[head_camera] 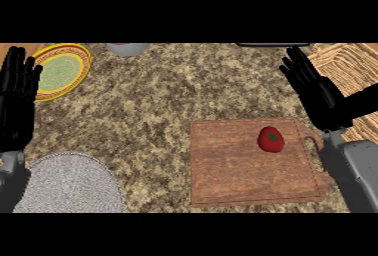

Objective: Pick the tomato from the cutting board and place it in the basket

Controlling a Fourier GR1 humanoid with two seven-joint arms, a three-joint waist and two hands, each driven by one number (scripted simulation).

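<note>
A: What is the right hand point(316, 92) doing?

B: It's flat with its fingers spread, holding nothing, above the tabletop point(162, 95) between the cutting board point(251, 167) and the basket point(354, 65). The left hand point(18, 95) rests open at the view's left edge.

A: So nothing's done yet?

B: No. The tomato point(271, 139) sits on the board's upper right, untouched. Grasp, lift and placing all remain.

A: Anything in the way?

B: Seemingly not. The yellow plate point(63, 70), grey cloth point(70, 182) and grey cup point(128, 48) lie well apart.
</note>
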